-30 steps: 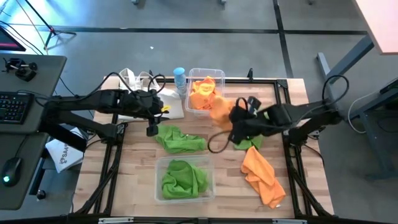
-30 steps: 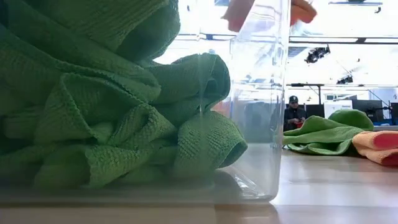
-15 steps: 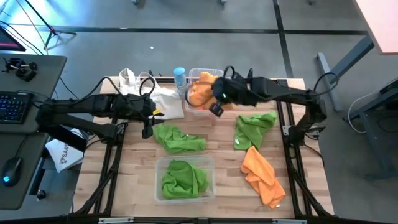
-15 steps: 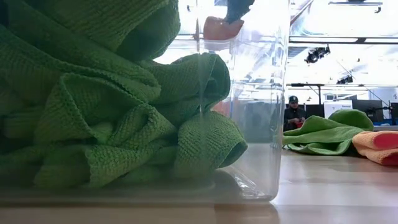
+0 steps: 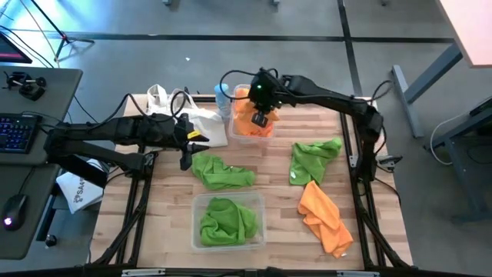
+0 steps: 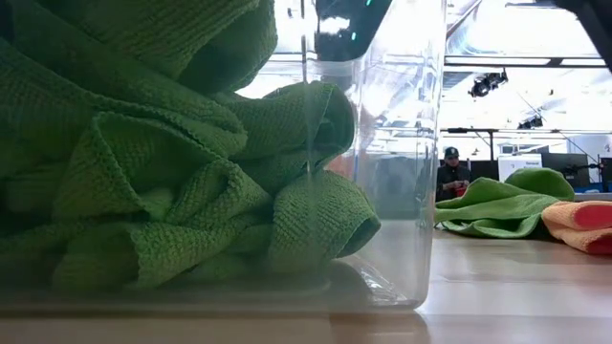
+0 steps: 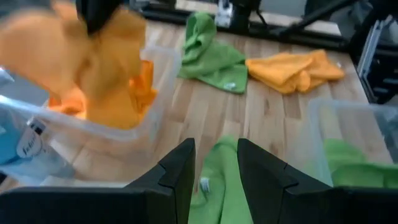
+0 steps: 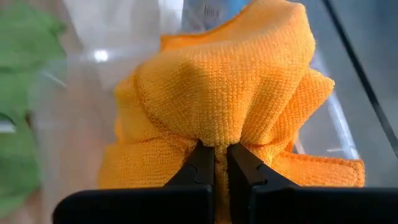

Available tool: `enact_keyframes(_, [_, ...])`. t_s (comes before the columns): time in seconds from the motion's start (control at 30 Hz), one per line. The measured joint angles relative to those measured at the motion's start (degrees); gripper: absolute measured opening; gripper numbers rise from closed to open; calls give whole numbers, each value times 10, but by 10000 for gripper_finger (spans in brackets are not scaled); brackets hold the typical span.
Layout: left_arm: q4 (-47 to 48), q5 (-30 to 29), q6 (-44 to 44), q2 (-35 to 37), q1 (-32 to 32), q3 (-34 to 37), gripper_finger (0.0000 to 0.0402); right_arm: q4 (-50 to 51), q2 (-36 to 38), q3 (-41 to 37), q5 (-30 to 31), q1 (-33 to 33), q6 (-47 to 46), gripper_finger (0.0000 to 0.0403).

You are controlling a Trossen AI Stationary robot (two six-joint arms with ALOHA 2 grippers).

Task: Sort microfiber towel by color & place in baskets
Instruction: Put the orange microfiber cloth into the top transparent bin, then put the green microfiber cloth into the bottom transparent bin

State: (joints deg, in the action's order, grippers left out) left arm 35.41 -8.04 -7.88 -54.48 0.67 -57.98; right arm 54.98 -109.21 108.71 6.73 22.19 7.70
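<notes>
The right gripper [image 8: 214, 163] is pinched shut on an orange towel [image 8: 224, 81], holding it bunched over the far clear basket [image 5: 240, 131] up at twelve o'clock on the table, where other orange cloth [image 5: 247, 123] already lies. The near basket [image 5: 227, 221], down at six o'clock, has green towels [image 6: 163, 162] heaped in it. So the sorting looks about half done: I'd say this orange one only needs letting go. Still loose on the wood are a green towel [image 5: 221, 172] near the middle, another green towel [image 5: 314, 158] at three o'clock, and an orange towel [image 5: 324, 217] at about four o'clock. The left gripper [image 7: 214, 163] hangs high above the table by the left end of the middle green towel with its fingers spread and nothing between them, well placed, I'd guess, to take that one next.
</notes>
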Motion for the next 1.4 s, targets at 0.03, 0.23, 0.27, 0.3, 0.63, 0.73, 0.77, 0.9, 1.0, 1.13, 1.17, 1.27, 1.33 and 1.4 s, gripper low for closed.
enact_keyframes(0.03, [-5, -6, 0, 0, 0, 0, 110, 0, -10, 0, -8, 6, 12, 0])
enact_keyframes(0.23, [-18, -33, -12, 0, 1, 0, 110, 0, -76, 0, -71, 28, 63, 0])
enact_keyframes(0.27, [-20, -34, -18, 0, 1, 0, 110, 0, -88, 0, -71, 29, 71, 0])
enact_keyframes(0.3, [-21, -35, -25, 0, 1, 0, 110, 0, -99, 0, -73, 30, 77, 0])
enact_keyframes(0.63, [-23, -35, -85, 0, 0, 0, 110, -9, -182, 0, -128, 35, 91, 8])
enact_keyframes(0.73, [-23, -35, -95, 0, 0, 0, 110, -11, -183, 0, -121, 34, 89, 28])
enact_keyframes(0.77, [-23, -35, -95, 0, 0, 0, 110, -12, -180, 0, -116, 34, 87, 38])
enact_keyframes(0.9, [-23, -35, -96, 0, 0, 0, 110, -10, -158, 0, -116, 35, 83, 81])
enact_keyframes(1.0, [-23, -35, -96, 0, 0, 0, 110, -3, -134, 0, -118, 37, 74, 115])
enact_keyframes(1.13, [-23, -35, -95, 0, 0, 0, 110, 2, -100, 0, -118, 37, 59, 156])
enact_keyframes(1.17, [-22, -35, -96, 0, 1, 0, 110, 2, -90, 0, -118, 37, 50, 165])
enact_keyframes(1.27, [-22, -35, -95, 0, 0, 0, 110, 14, -58, 0, -118, 37, 33, 184])
enact_keyframes(1.33, [-23, -35, -95, 0, 0, 0, 110, 35, -35, 0, -118, 37, 17, 188])
enact_keyframes(1.4, [-23, -35, -95, 0, 0, 0, 110, 54, -8, 0, -119, 37, -16, 189])
